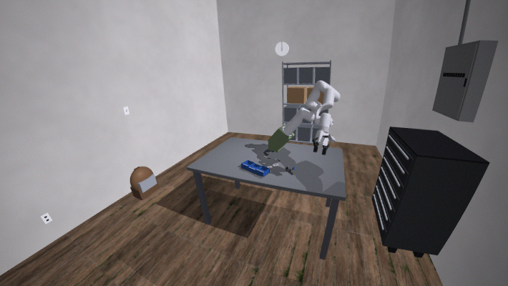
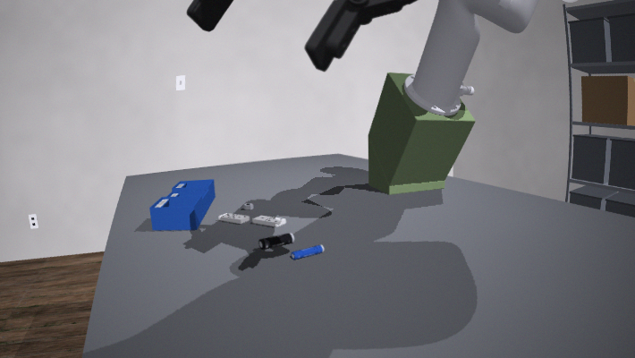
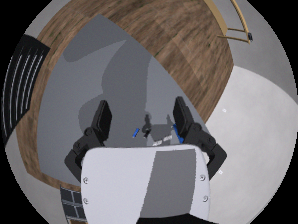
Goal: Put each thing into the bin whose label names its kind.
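Note:
A blue row of bins (image 2: 182, 204) with small white labels stands at the table's left; it also shows in the top view (image 1: 255, 168). Beside it lie two flat white parts (image 2: 233, 217) (image 2: 268, 220) and a small grey piece (image 2: 247, 206). Nearer the front lie a black cylinder with a silver end (image 2: 276, 241) and a blue battery (image 2: 307, 251). My gripper (image 1: 320, 147) hangs open and empty high above the table, to the right of these things; its black fingers show at the top of the exterior view (image 2: 264, 27). In the wrist view (image 3: 141, 123) the things appear small between the fingers.
The arm's green base (image 2: 413, 139) stands at the back of the table. A black drawer cabinet (image 1: 422, 189) is to the table's right, a shelf (image 1: 305, 100) behind it.

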